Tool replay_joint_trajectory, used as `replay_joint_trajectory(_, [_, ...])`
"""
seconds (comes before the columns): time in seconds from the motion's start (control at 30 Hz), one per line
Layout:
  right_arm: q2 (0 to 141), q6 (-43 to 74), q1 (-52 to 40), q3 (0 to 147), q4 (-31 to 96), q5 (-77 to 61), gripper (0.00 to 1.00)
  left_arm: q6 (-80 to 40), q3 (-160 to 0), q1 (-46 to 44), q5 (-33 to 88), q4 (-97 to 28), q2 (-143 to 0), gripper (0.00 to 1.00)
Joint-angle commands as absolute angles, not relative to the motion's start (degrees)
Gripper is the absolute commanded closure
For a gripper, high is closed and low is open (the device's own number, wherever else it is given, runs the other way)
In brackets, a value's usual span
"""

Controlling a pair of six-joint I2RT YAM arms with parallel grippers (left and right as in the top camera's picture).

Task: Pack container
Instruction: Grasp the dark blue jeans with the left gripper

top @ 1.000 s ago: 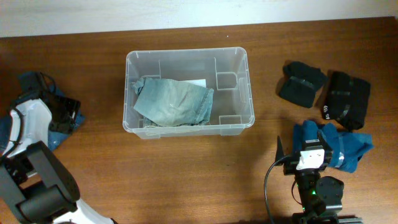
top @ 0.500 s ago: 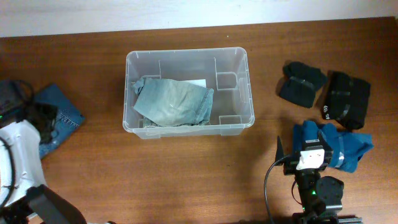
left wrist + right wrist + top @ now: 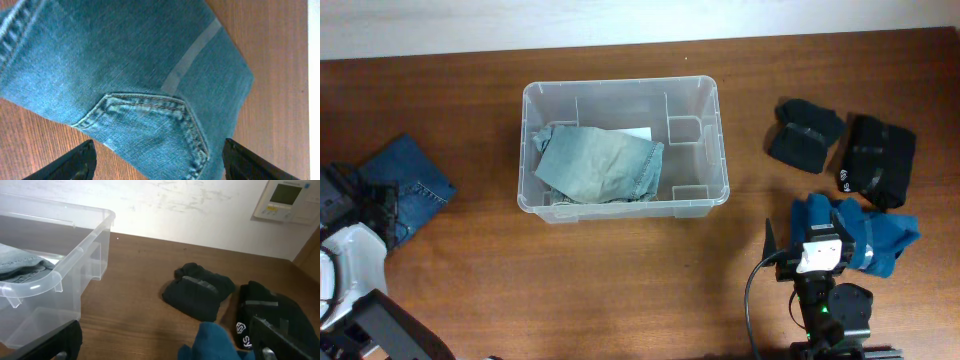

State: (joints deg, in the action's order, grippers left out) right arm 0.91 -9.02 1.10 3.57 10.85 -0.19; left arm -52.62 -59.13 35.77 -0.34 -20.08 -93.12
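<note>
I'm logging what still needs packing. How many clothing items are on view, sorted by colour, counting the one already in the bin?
Light blue denim, inside the container: 1
Dark blue denim, on the table: 1
Black bundles, on the table: 2
Teal blue garment, on the table: 1
Total: 5

light: bright, even | shadows: soft | focus: sharp | wall: overexposed

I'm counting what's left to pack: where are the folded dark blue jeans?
In the overhead view, the folded dark blue denim jeans lie at the far left, outside the clear plastic container, directly under the left gripper.
</note>
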Motion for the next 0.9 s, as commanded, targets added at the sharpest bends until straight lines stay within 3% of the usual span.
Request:
replay_joint_trajectory(0.0, [0.5,-8.7,1.6,3.2,11.0,0.3,0.02,-54.9,-56.1,35.8,0.0,-16.9,-93.3,0.17])
replay_joint_trajectory(0.33, [0.5,-8.7,1.6,3.2,11.0,0.3,0.02,-54.8,-52.2,35.8,3.5,-19.4,-95.1,0.13])
replay_joint_trajectory(0.87, [0.5,-8.7,1.6,3.2,11.0,0.3,0.02,-54.1,-51.6,35.8,-2.5,-8.6,-99.0,0.13])
